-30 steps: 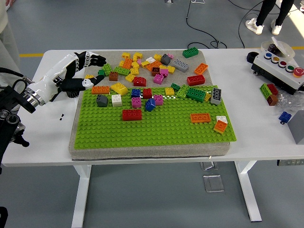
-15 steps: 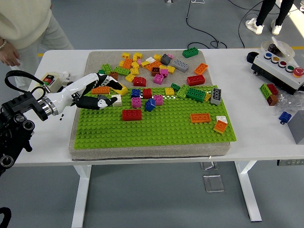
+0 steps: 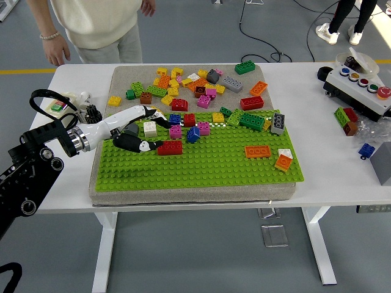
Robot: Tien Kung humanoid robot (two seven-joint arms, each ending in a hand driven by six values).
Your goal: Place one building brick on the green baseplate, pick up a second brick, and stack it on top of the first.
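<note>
We see the left hand (image 3: 139,129) low over the green baseplate (image 3: 201,165), fingers spread and empty, thumb beside the red brick (image 3: 170,148), likely positioning to grasp it.

**No readable text in view**

No letters, numbers, brand names or signs can be made out anywhere. The bricks (image 3: 201,91) and the green baseplate (image 3: 208,165) carry only studs. The control box (image 3: 360,88) at the far right shows coloured buttons, any labelling too small to read.
</note>
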